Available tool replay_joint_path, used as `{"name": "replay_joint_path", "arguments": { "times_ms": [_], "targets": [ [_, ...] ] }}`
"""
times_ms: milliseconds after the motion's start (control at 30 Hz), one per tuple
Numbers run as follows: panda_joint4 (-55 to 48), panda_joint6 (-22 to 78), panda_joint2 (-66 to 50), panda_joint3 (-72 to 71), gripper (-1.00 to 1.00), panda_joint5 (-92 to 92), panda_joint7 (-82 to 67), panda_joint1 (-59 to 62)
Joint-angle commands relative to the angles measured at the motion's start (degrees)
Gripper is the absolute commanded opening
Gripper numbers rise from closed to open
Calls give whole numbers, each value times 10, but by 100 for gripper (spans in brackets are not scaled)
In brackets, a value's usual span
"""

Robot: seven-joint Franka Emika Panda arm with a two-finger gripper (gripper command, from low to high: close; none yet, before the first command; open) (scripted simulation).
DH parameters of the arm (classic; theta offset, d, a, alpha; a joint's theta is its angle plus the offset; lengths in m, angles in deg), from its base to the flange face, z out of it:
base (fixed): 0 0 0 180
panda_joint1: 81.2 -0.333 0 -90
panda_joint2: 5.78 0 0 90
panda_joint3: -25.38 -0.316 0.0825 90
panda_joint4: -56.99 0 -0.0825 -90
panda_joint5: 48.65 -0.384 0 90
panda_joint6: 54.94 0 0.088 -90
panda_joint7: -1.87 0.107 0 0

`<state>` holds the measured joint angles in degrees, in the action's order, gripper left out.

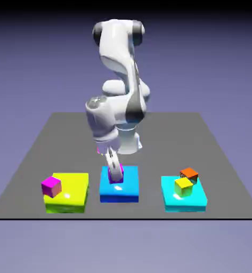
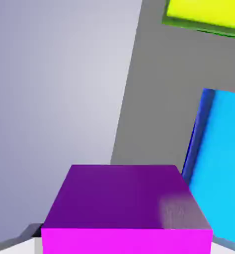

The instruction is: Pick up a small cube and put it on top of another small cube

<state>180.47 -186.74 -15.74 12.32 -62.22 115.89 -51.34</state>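
The small violet-purple cube [image 1: 116,176] is held in the air, clear of the blue flat block [image 1: 119,191] at the front middle. My gripper [image 1: 115,171] reaches down from above and is shut on it. In the hand view the cube [image 2: 125,203] fills the lower middle and hides my fingertips. An orange cube [image 1: 189,173] and a yellow cube [image 1: 183,185] sit touching on the cyan flat block [image 1: 185,201] at the exterior view's right.
A pinker magenta cube [image 1: 51,185] sits on the yellow-green flat block [image 1: 70,194] at the exterior view's left. The hand view shows the blue block [image 2: 223,158], a corner of the yellow-green block [image 2: 208,14] and the grey table [image 2: 159,84].
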Motion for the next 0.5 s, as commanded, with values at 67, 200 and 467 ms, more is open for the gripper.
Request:
{"name": "replay_joint_path", "arguments": {
  "times_ms": [67,200,467],
  "targets": [
    [-28,19,-1,44,-100,-18,48,63],
    [-37,24,-11,60,-100,-24,98,116],
    [-28,-15,-40,56,100,-29,93,112]
  ]
}}
